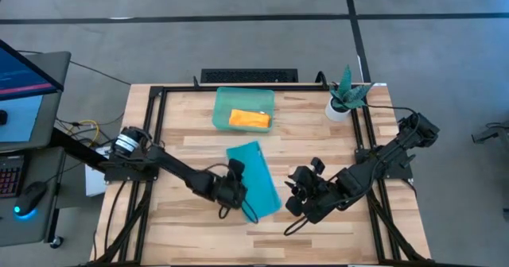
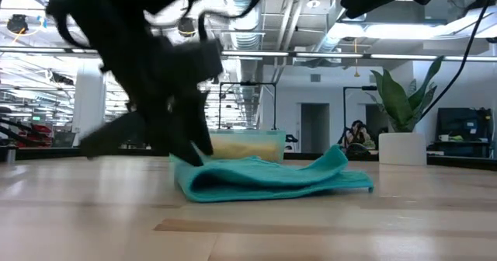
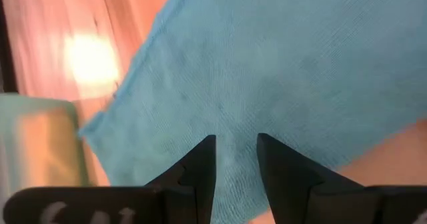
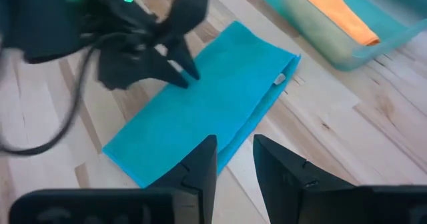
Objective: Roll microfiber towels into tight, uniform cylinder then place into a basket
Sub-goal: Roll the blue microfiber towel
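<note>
— High view first: where does everything sit?

— The teal towel point(image 1: 256, 179) lies folded into a long strip near the middle of the counter point(image 1: 191, 128), running slantwise from mid-counter toward the front edge. The orange towel point(image 1: 250, 120) is already in the basket point(image 1: 223, 100), which sits at the back edge, centre. My left hand point(image 1: 238, 189) is down on the strip's left long edge, about midway along it. My right hand point(image 1: 301, 194) waits just beside the strip's right edge, off the cloth.

— And the fingers?

— On both hands they stand a little apart, a narrow gap, neither one pinching anything. The left fingertips point(image 3: 203, 159) rest on the cloth without gripping it.

— So how do you roll it well?

— I reckon I should start at the front end, catch that short edge squarely, and turn it over tight while my other hand holds the strip flat. If the first turn goes crooked, the cylinder will cone.

— Room to work?

— Bare counter lies front and left. The potted plant point(image 1: 345, 98) stands at the back right corner, well apart. The path from strip to basket looks open.
</note>
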